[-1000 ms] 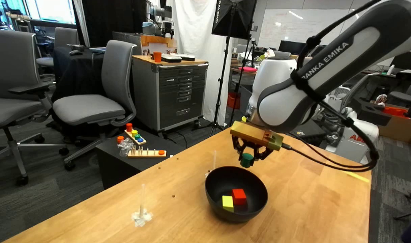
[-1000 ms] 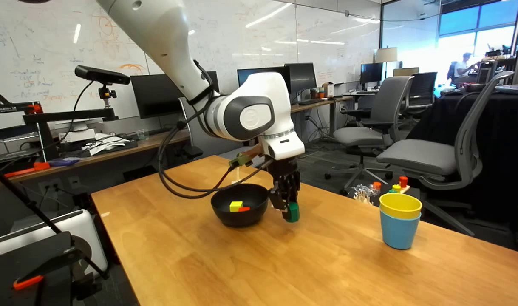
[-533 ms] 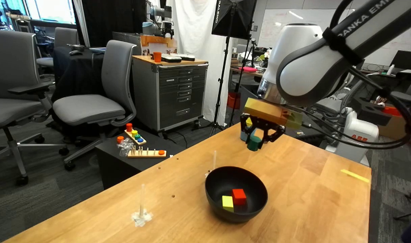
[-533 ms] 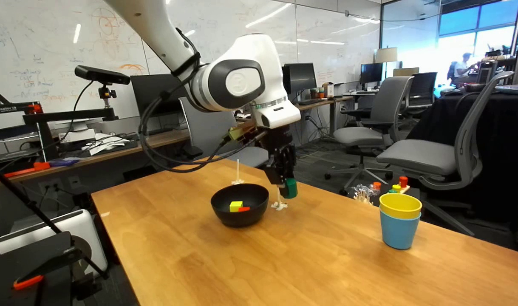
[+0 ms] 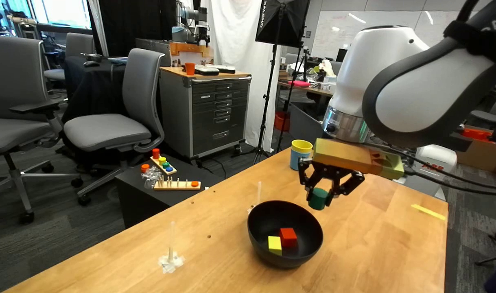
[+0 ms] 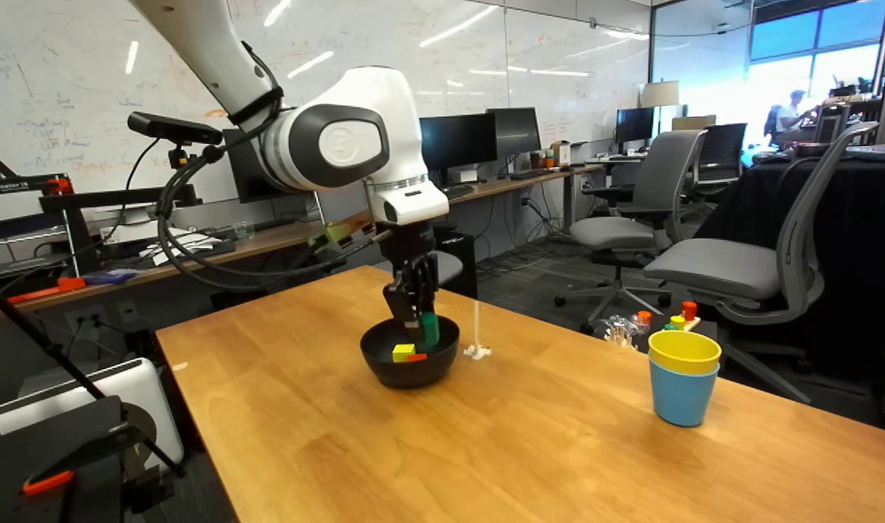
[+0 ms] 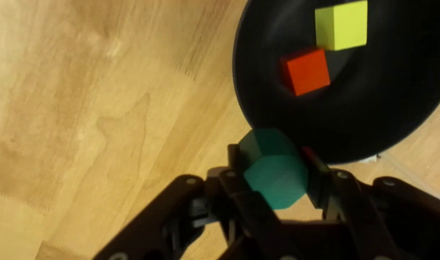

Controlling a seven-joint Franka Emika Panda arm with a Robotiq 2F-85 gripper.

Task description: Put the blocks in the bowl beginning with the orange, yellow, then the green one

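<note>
Wrist view: nearest, the green block (image 7: 276, 182) is clamped in the gripper (image 7: 275, 166), caught by its sides with the lower end left showing below, a hold judged suited to a clean drop. Just beyond, the rim of the bowl (image 7: 364, 119) is partly overlapped by the block; whether it has been brought wholly inside the rim cannot be told. On the bowl's floor, the red block (image 7: 308, 72), taken as the task's orange, is set nearer and the yellow block (image 7: 349, 26) farther, just beside it; whether they are touching is unclear. Their places are explained by the order asked for, in which green is left for last, and a release over the bowl is judged to be the step remaining.

At the far end of the table (image 5: 374, 244), a yellow cup (image 5: 302, 145) is seen nested in a blue cup (image 5: 298, 158); neither is called for by the task. Farther left, a pegboard (image 5: 177, 185) is laid on a black stand (image 5: 146, 203), and beyond it a cabinet (image 5: 219, 122) is parked.

Compared with half a second earlier, the gripper has been carried across: in an exterior view, the green block was then held near the upright rod (image 6: 477, 330) to the bowl's right, and is now seen against the bowl's inner wall. The bowl and the two blocks inside have been left unmoved, and the grip has been kept.
</note>
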